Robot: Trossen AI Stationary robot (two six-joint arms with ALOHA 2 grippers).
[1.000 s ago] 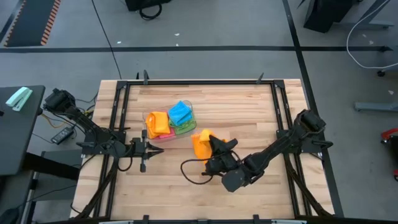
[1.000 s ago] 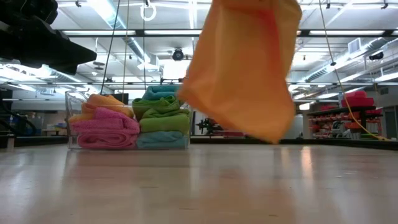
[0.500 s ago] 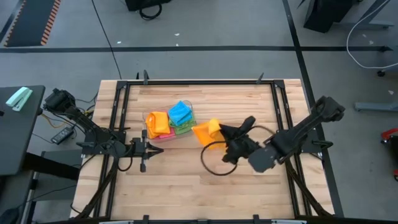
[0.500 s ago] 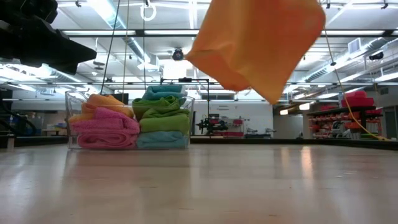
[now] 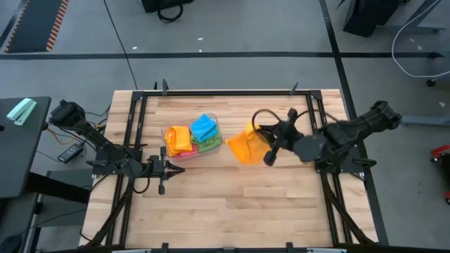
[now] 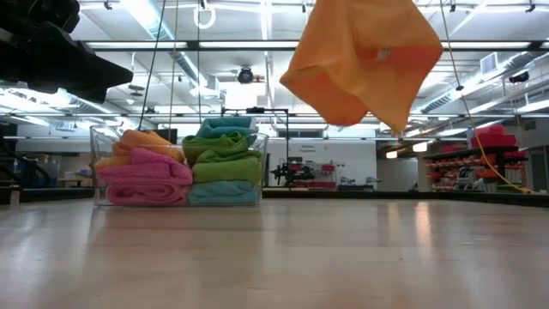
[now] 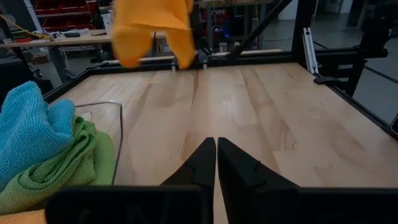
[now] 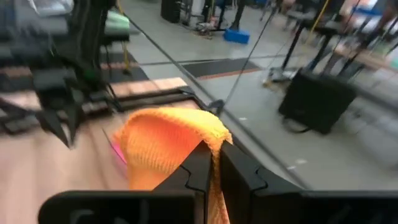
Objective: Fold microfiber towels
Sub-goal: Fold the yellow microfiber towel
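Observation:
An orange microfiber towel hangs in the air right of the table's middle, with my right gripper shut on it. It also shows high above the tabletop in the low view and far off in the left wrist view. More towels, pink, green, sky blue and orange, lie piled in a clear tub. My left gripper waits shut near the table's left side, just in front of the tub, touching nothing. My right gripper pinches the orange towel between its two fingers at a bunched upper fold. The fingers come roughly level from the table's right side. The towel droops below and beside the fingers, slack and lifted clear of the table.
The clear tub stands left of centre on the wooden tabletop. A black frame rail runs around the table. Bare wood lies in front of and to the right of the tub.
My right gripper has gone up and toward the table's far right, rolling about its own axis, still shut on the orange towel. The towel has risen with it; its hanging lower edge now stands much higher above the table.

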